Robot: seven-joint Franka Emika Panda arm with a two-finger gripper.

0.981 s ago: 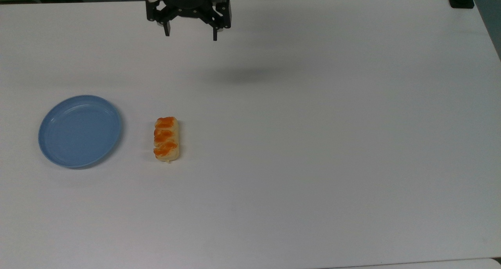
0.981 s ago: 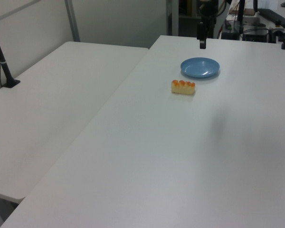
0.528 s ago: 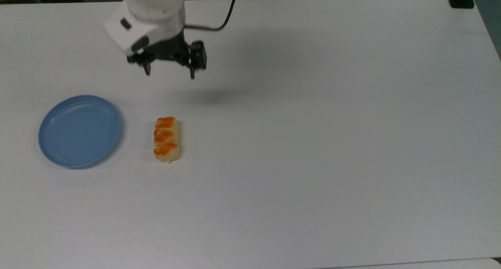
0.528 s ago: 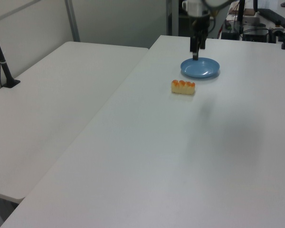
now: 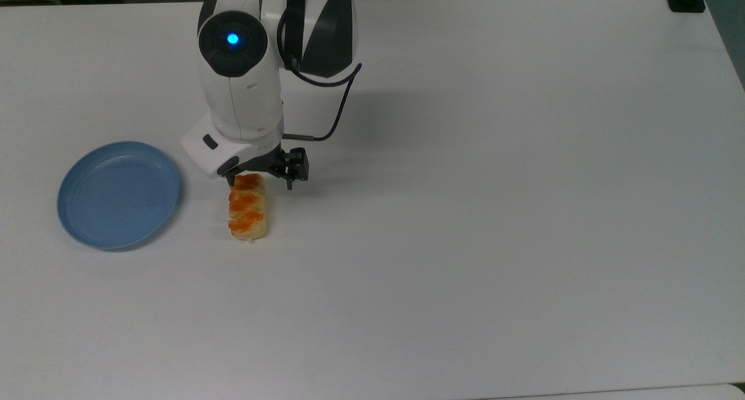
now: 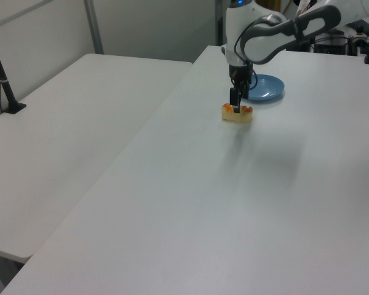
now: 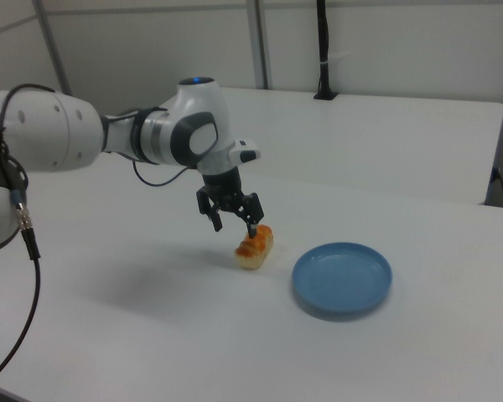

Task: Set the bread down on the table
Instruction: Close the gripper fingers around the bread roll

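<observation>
Descending from the far edge, the gripper (image 5: 260,181) is now hovering, jaws spread, over the bread (image 5: 248,206) lying on the table (image 5: 465,213).

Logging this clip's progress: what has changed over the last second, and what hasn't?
The gripper came from the table's far edge toward the bread and now hangs open above its far end, not gripping it. The bread and plate stayed put, the bread lying on the table beside the plate.
</observation>
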